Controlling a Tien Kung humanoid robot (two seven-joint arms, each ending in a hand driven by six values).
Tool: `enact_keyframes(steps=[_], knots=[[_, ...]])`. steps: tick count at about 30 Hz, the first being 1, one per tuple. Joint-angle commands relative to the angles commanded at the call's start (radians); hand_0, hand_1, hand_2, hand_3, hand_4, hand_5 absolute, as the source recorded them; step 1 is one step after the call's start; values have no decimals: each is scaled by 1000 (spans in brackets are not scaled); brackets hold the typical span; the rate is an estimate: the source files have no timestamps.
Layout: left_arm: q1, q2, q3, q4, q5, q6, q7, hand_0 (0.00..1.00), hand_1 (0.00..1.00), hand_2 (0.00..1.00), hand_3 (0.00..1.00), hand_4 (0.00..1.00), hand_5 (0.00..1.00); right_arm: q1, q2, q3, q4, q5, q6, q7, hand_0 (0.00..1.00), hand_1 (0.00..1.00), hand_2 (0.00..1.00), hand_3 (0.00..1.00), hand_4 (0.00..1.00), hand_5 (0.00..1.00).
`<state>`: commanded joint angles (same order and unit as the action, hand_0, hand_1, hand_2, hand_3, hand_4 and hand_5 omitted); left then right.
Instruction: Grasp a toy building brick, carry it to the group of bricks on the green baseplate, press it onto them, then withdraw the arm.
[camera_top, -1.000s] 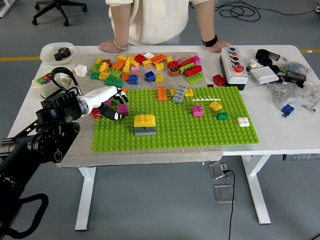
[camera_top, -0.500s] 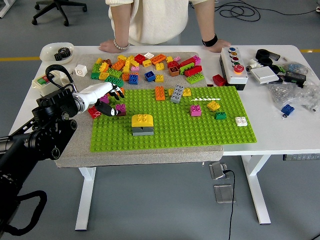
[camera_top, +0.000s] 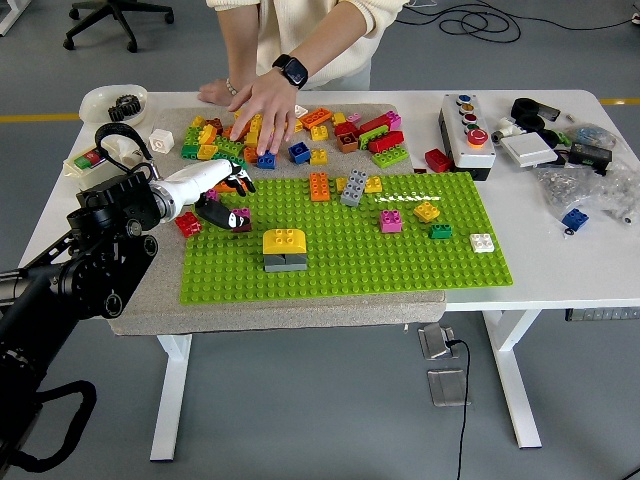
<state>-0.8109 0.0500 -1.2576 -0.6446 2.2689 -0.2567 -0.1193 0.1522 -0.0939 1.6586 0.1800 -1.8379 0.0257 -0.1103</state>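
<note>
White table (camera_top: 560, 270), green baseplate (camera_top: 350, 260) right of my left hand (camera_top: 215, 192); fingers beside magenta brick (camera_top: 240, 218); person's hand (camera_top: 262, 100) in pile beyond.

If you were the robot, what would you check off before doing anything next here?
1. Left hand at the green baseplate's left edge: ok.
2. Brick held in the left hand: cannot tell; its fingers overlap a small magenta brick.
3. Target, the yellow curved brick on grey bricks, unobstructed: ok.
4. Path from hand to target free of other bricks: ok.
5. Person clear of the workspace: not ok; a person's hand with a black watch is reaching into the loose brick pile.
6. Right hand: not in view.
</note>
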Motion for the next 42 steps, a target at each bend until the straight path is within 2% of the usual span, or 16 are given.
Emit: enact_keyframes(steps=[19,42], knots=[[4,0,8,23,0,7,-5,816,783,669,686,793,150,1,0,-2,0,0,0,0,745,645,682,624,831,522],[8,-3,13,56,0,35,-10,819,785,670,686,794,150,0,0,-8,0,-1,1,-1,745,645,682,625,834,525]])
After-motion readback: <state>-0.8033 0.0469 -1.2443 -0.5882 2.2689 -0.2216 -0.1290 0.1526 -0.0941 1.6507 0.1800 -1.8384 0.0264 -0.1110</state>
